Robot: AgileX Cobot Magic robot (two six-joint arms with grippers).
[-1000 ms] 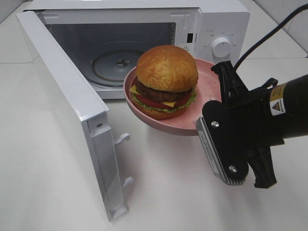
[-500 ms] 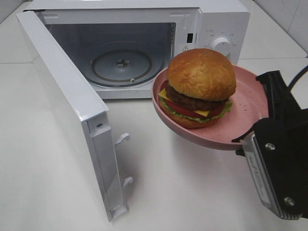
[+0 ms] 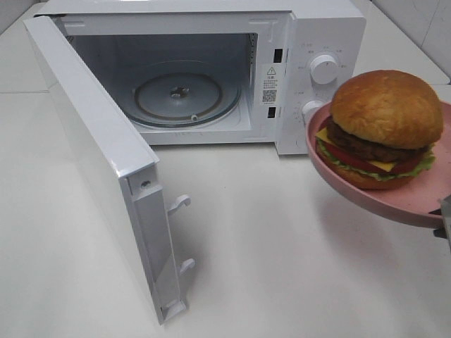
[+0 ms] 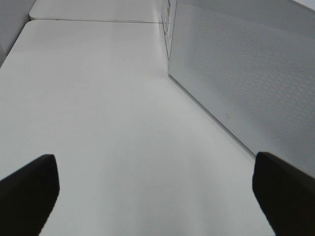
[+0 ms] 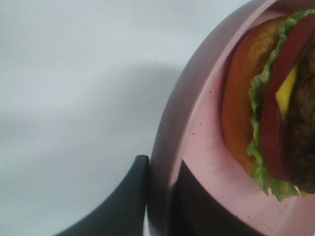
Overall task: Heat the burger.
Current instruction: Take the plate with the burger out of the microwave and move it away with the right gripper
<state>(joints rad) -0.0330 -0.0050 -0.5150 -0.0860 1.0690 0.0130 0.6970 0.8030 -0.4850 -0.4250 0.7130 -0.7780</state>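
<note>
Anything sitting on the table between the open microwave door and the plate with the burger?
Nothing: in the exterior high view the table is bare between the microwave door and the pink plate carrying the burger.

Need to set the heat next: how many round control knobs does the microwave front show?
2: upper knob near the panel's top; lower knob beneath it, partly hidden behind the pink plate.

A burger (image 3: 386, 127) sits on a pink plate (image 3: 366, 199) held aloft at three o'clock. The microwave (image 3: 211, 70) stands at twelve, door (image 3: 99, 155) open toward nine; what holds the plate is mostly cropped.
</note>
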